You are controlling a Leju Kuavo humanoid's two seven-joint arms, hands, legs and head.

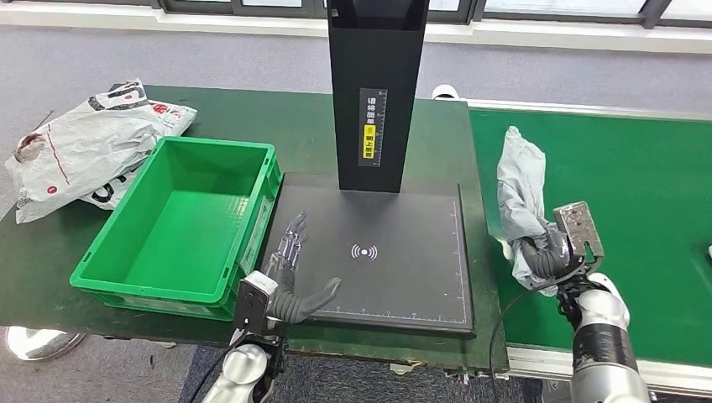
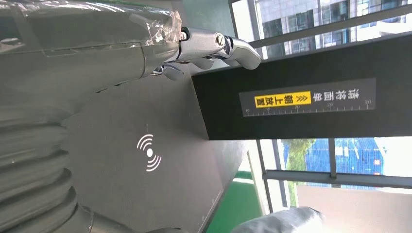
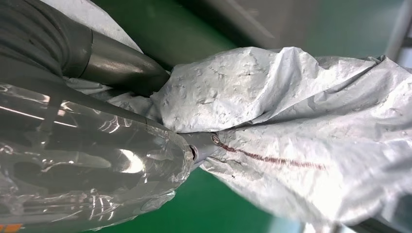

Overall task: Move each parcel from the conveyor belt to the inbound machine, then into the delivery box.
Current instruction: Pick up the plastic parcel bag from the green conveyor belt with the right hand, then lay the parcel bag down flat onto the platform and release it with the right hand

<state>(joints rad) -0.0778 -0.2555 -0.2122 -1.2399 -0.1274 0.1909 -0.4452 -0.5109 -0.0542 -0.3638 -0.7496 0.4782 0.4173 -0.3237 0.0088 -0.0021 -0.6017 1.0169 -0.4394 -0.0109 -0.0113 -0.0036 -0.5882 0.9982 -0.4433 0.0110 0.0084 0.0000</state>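
While gripped in the right hand (image 1: pixel 550 256) at right of centre in the head view: grey parcel (image 1: pixel 520 180), crumpled, raised upright over the near edge of the green conveyor belt (image 1: pixel 638 185), beside the table's right end. Centre frame: black inbound machine (image 1: pixel 378 252), flat scan plate with a white signal mark, tall black column (image 1: pixel 376 84) bearing a yellow-and-white label. Lower centre-left: left hand (image 1: pixel 294 273), released, fingers spread and holding nothing, over the plate's near left corner. Left of the plate: green delivery box (image 1: pixel 180 218) (nothing inside). Upper left: white plastic bags (image 1: pixel 80 143) with red and black print, heaped on the dark green table (image 1: pixel 311 126).

Left wrist view: left hand (image 2: pixel 97 43) across the top and left, silver fingertips (image 2: pixel 228 46) near the column; signal mark (image 2: pixel 149 153) at centre-left; label (image 2: pixel 308 103) at right; windows behind.

Right wrist view: parcel (image 3: pixel 301 126) across the right half, wrinkled, with a dark red streak; right hand (image 3: pixel 97 145) clasping its bunched end at left (plastic film over the hand); green belt surface behind.
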